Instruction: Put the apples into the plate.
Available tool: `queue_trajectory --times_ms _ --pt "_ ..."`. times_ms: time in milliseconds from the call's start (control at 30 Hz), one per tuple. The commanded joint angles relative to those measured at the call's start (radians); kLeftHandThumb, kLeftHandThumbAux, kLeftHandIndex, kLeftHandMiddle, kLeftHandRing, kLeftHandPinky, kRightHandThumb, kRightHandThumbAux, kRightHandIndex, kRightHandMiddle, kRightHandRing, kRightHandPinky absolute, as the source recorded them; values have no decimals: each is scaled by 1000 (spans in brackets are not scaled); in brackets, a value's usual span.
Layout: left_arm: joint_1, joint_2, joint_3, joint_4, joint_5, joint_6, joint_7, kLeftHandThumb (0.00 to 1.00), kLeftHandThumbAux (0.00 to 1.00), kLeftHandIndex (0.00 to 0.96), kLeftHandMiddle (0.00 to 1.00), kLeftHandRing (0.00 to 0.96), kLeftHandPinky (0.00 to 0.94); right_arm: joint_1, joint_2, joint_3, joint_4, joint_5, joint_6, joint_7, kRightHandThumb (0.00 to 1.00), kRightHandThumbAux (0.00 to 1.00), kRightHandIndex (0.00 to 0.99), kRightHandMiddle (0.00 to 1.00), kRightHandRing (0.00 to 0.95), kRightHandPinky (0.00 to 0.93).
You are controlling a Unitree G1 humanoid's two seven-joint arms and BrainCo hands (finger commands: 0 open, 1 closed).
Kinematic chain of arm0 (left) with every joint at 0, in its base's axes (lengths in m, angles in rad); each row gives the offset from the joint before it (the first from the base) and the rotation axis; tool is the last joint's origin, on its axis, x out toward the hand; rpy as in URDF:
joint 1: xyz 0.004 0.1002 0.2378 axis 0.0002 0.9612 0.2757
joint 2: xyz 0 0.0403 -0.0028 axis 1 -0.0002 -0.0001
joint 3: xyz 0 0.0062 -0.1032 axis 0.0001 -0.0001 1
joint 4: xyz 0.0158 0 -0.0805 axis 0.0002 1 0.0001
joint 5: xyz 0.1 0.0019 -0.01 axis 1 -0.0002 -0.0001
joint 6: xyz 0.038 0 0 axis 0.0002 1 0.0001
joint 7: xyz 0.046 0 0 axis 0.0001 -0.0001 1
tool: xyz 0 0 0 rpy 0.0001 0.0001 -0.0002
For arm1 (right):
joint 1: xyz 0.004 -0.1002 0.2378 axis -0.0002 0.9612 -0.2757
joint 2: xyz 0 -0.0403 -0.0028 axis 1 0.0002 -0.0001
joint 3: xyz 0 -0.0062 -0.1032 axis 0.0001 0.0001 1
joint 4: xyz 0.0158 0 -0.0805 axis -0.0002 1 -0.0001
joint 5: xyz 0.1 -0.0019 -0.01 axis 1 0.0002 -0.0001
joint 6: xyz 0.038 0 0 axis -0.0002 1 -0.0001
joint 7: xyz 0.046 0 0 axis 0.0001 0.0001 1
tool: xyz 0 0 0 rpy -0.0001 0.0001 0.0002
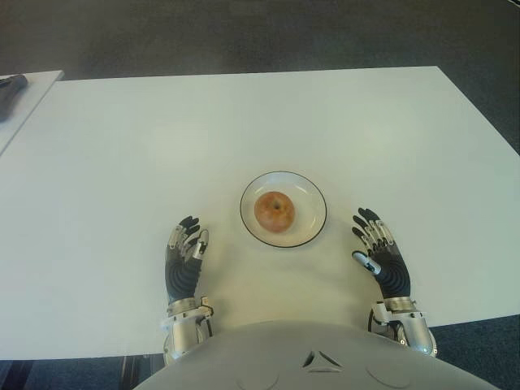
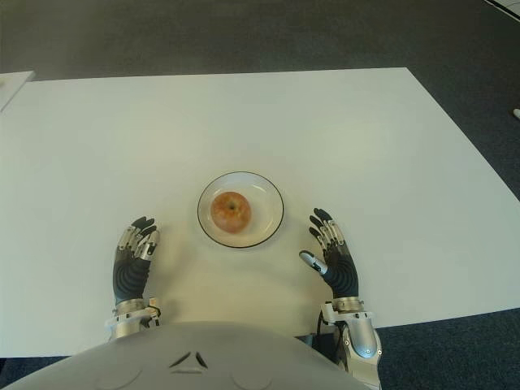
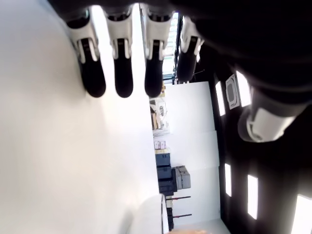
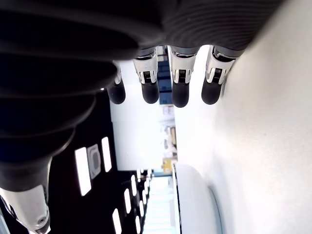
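White counter (image 1: 244, 122) holds a plate (image 1: 313, 195) with one apple (image 1: 275, 211). Left robot hand (image 1: 185, 258) and right robot hand (image 1: 380, 255) flank the plate, fingers spread, empty.

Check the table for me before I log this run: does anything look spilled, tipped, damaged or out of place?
Nothing stands out. One apple sits in the plate, and the left hand and right hand flank it, open.
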Motion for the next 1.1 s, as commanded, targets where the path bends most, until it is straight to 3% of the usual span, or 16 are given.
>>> queue_trajectory --times_ms 33,433,567,800,1033,1100 --pt "2 -20 2 29 -25 -26 -12 103 443 224 249 261 279 11 4 1 43 -3 7 3 272 645 62 77 75 114" --pt "53 -24 -15 57 10 -120 12 95 434 183 228 238 245 16 5 1 49 -9 -31 1 259 633 61 75 74 105" --pt "49 -12 2 147 14 -221 21 80 424 172 224 235 241 21 7 0 51 -14 -46 -2 263 622 60 72 69 98" --pt "71 -12 12 153 50 -242 29 63 420 163 226 232 245 30 8 1 51 -32 -58 -16 280 610 58 71 65 95" --pt "94 -10 17 139 53 -246 23 53 429 174 219 225 238 73 7 8 -10 -40 -3 -40 318 600 61 83 71 92" --pt "103 -9 19 137 51 -253 20 52 432 173 216 223 235 114 19 24 -74 -50 27 -60 329 593 59 84 72 92"
